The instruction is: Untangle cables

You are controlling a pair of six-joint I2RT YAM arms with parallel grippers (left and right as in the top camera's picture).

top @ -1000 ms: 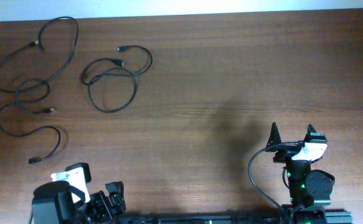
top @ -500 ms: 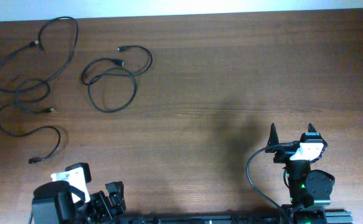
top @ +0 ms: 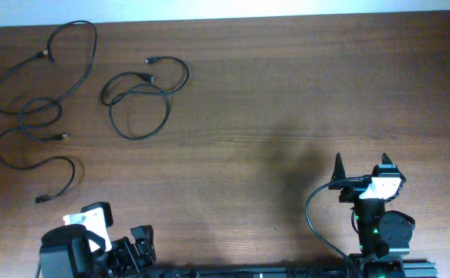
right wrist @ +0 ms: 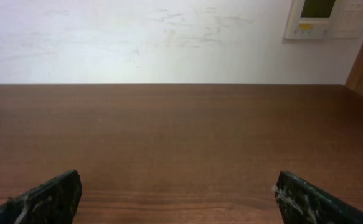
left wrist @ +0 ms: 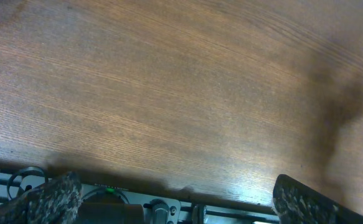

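Several black cables lie on the brown table at the far left. One long cable [top: 69, 73] loops from the back edge down past a second cable [top: 32, 158] with a plug at the front. A separate coiled cable [top: 140, 108] lies to their right. My left gripper [top: 136, 247] sits at the front left edge, jaws wide apart and empty in the left wrist view [left wrist: 175, 196]. My right gripper [top: 361, 171] stands at the front right, open and empty in the right wrist view [right wrist: 178, 193], far from the cables.
The table's bare wood [top: 286, 93] spreads across the middle and right. A white wall [right wrist: 137, 37] with a wall panel [right wrist: 327, 18] stands behind the far edge. The arm bases and a rail [left wrist: 169, 208] line the front edge.
The right gripper has not moved. The cables and the left arm have not moved.
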